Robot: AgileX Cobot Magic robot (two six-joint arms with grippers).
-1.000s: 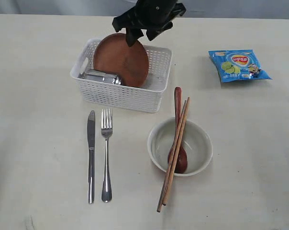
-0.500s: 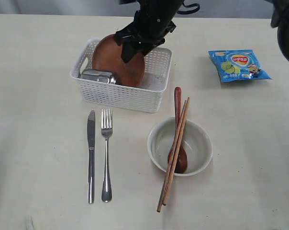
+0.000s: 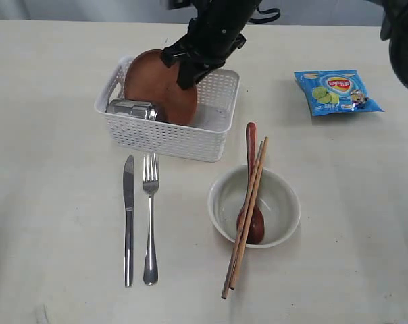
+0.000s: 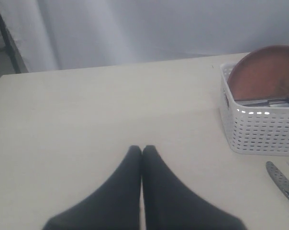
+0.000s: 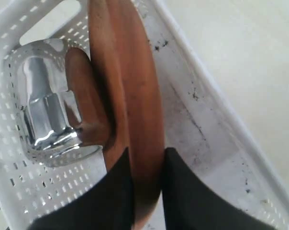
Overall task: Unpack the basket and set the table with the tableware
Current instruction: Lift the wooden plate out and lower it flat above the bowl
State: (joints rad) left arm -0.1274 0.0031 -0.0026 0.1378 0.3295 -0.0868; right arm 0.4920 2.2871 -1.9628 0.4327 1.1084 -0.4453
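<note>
Brown plate [image 3: 160, 88] stood on edge inside the white basket [image 3: 167, 138], leaning on the steel cup [image 3: 132, 109]. Right hand [image 5: 147, 163] pinched its upper rim, the sound hold. Judged rigid, light, smooth, liable to slip. Left hand [image 4: 142, 151] was closed, empty, above the surface [image 4: 87, 120].

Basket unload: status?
Left gripper shut, well above table. Right gripper clamped on plate rim, plate on edge in basket. Cup lies beside plate, could snag.

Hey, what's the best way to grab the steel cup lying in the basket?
Probably take the steel cup from straight above, across its round body: it lies on its side beside the tilted plate, and the basket walls block a sideways approach.
</note>
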